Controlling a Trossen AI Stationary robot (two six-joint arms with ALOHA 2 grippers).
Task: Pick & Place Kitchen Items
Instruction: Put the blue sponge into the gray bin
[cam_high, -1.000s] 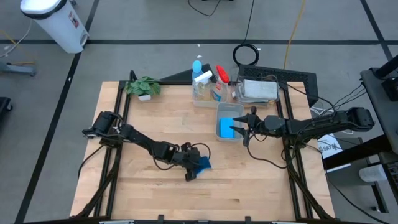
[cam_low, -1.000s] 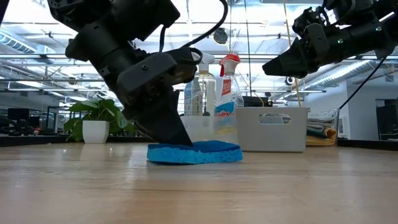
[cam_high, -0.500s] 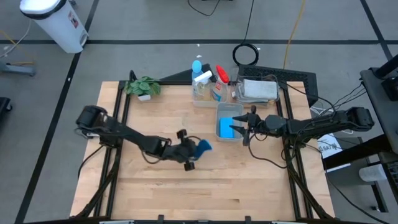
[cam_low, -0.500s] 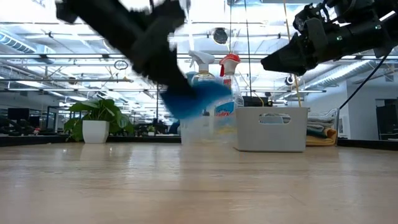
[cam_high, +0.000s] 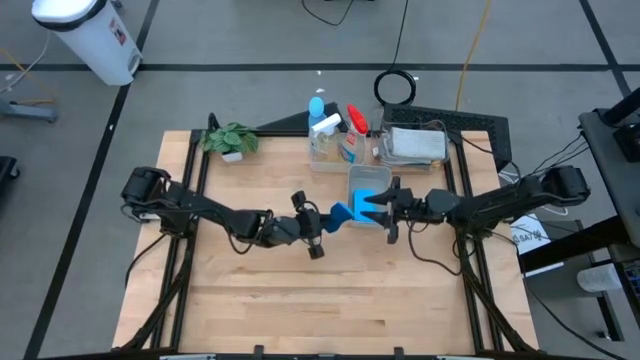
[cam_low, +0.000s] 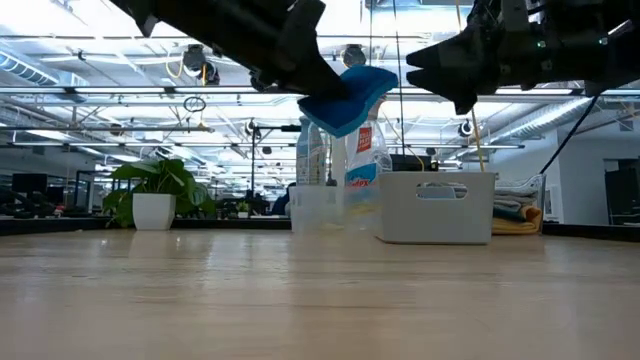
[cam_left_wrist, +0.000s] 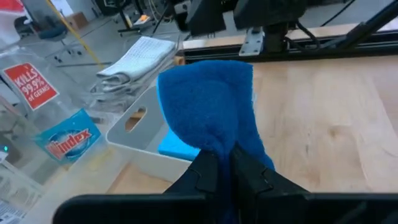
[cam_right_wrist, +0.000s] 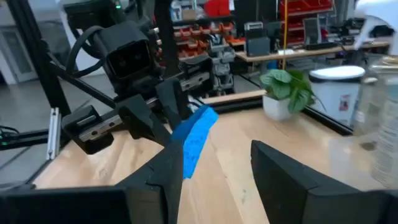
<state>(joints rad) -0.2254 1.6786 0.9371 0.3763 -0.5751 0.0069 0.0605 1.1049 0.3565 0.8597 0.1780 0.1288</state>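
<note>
My left gripper (cam_high: 322, 221) is shut on a wavy blue sponge (cam_high: 345, 212) and holds it high above the table's middle; the sponge also shows in the low view (cam_low: 350, 92) and the left wrist view (cam_left_wrist: 208, 102). My right gripper (cam_high: 378, 210) is open just right of the sponge, fingers pointing at it, touching nothing. In the right wrist view (cam_right_wrist: 217, 180) the sponge (cam_right_wrist: 194, 138) shows beyond the gap between its fingers. A second blue sponge (cam_high: 372, 197) lies in a clear bin (cam_high: 353, 178) under the right gripper. My left gripper pinches the sponge's near edge (cam_left_wrist: 227, 146) between its two fingers (cam_left_wrist: 205, 177). The fingers come nearly level from the table's left, tipped a little downward. The sponge stands out past the fingertips, tilted up, lifted clear of the table.
Spray bottles with blue (cam_high: 318, 122) and red (cam_high: 354, 122) tops stand in a clear bin at the far edge. A bin of folded cloths (cam_high: 415, 145) is at the far right. A potted plant (cam_high: 230, 140) stands at the far left. Bare wood lies near the front edge.
My left gripper has lifted the sponge off the table and carried it up and toward the far right, to the bin and my right gripper. The sponge, flat on the wood a second ago, now hangs clear. My right gripper has shifted a little toward the left.
</note>
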